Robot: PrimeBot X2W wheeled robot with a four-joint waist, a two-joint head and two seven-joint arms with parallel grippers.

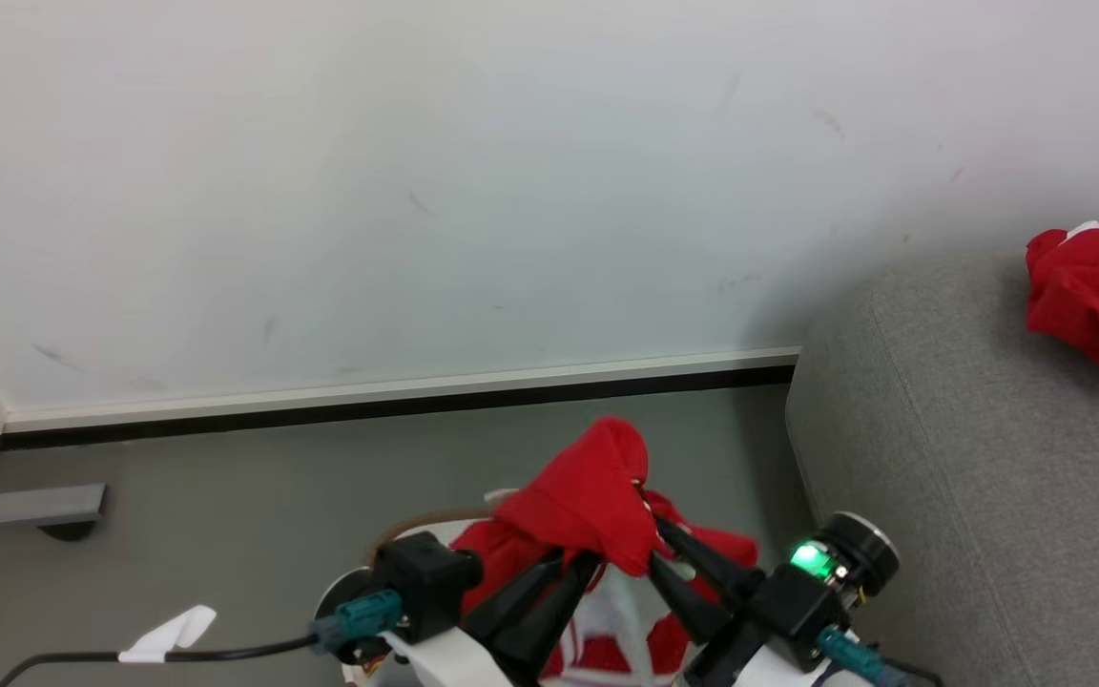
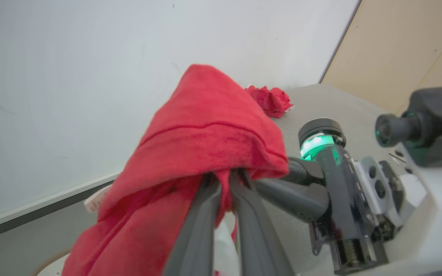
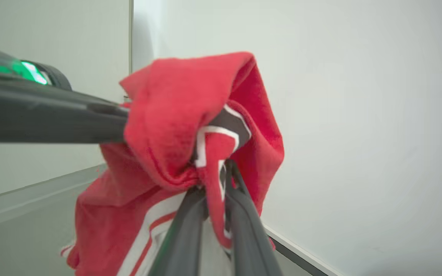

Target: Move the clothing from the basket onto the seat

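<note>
A pale, scuffed wall point(image 1: 416, 191) stands ahead of me and meets a grey-green floor point(image 1: 254, 496) along a white skirting strip point(image 1: 397, 389) with a dark line under it. To my right is the seat point(image 1: 969, 458), with coarse grey weave, a rounded corner and one seam. Its corner comes close to the wall. A crumpled red garment point(image 1: 1098, 305) lies on top of the seat, well apart from my grippers, with open grey fabric between it and the rounded edge.

A band of open floor runs between the basket point(image 1: 413, 522) and the skirting. Of the basket I see mainly an arc of brown rim just behind my left wrist. A black cable point(image 1: 225, 654) with a white tag point(image 1: 168, 632) trails off to my left.

The clothing point(image 1: 588, 496) is up above the basket, bunched into a red peak between both grippers. My left gripper point(image 1: 580, 563) is pinched narrow on one fold. My right gripper point(image 1: 654, 542) is closed on the other side, with a strip of fabric caught between its fingers — the two sets of tips sit near each other. The right wrist view shows a black numeral edged in white near the pinch. Below it hang white stripes with thin red lines. The lower cloth drops toward the basket, but I cannot tell whether it touches inside.
</note>
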